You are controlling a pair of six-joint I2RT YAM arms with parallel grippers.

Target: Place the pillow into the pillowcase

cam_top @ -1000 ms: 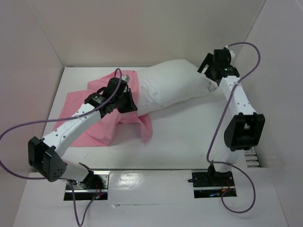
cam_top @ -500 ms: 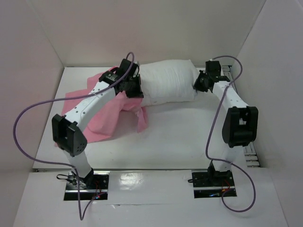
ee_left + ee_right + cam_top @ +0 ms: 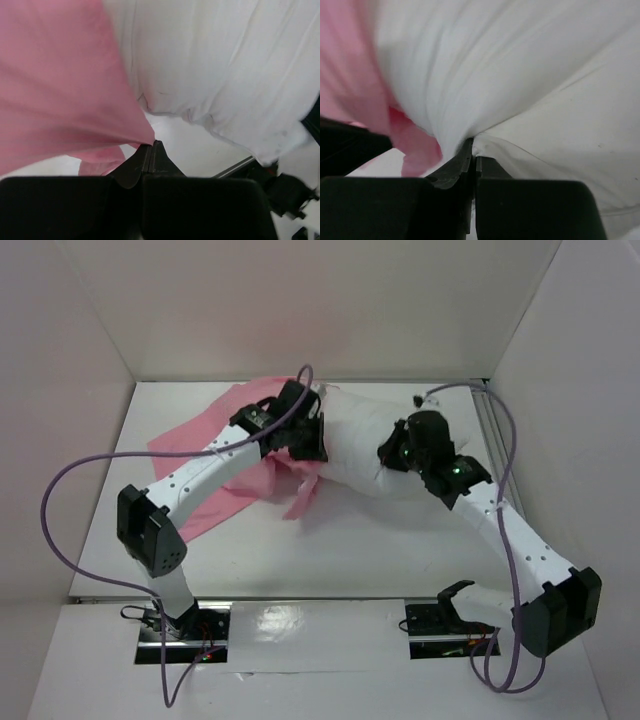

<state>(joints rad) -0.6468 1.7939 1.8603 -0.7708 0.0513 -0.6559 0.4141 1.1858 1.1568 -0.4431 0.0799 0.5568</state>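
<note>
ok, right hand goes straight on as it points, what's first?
The pillow: the right hand is shut on a fold of it, more white bulk straight ahead. The pillowcase sits off to one side, likely out of line.

top external: you look down from above-behind the arm bases over the whole table | left wrist: you sit close behind the left hand, facing pillowcase and pillow | right wrist: even closer; shares that pink-white border
</note>
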